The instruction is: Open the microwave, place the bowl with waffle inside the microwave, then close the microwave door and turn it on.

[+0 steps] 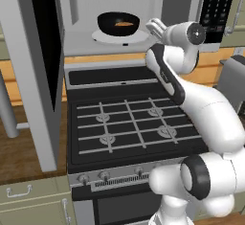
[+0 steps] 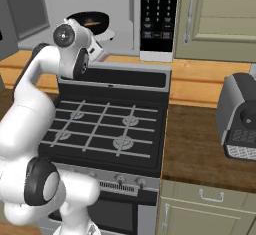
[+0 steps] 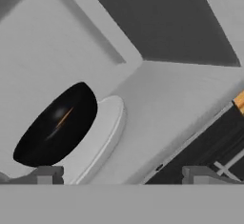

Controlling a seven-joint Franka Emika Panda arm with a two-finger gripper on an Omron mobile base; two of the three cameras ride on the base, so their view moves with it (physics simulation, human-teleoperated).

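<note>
Kitchen wall above the black gas stove [image 1: 129,123]: inside the silver-framed microwave [image 1: 86,8], the small black bowl [image 1: 118,23] with its orange-brown waffle [image 1: 124,24] is seated on the white round turntable [image 1: 119,38], evidently delivered. Just beside it, the two-finger gripper [image 3: 121,173] is held wide apart and empty, while the glass microwave door [image 1: 40,66] is left swung open.

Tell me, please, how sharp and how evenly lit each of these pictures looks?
Left base view: crisp, flat light, no visible shadow under the bowl on the turntable. Right base view: equally even, no glare on the keypad panel. Hand view: softer, tilted, bowl a dark oval with a faint orange glint.
</note>
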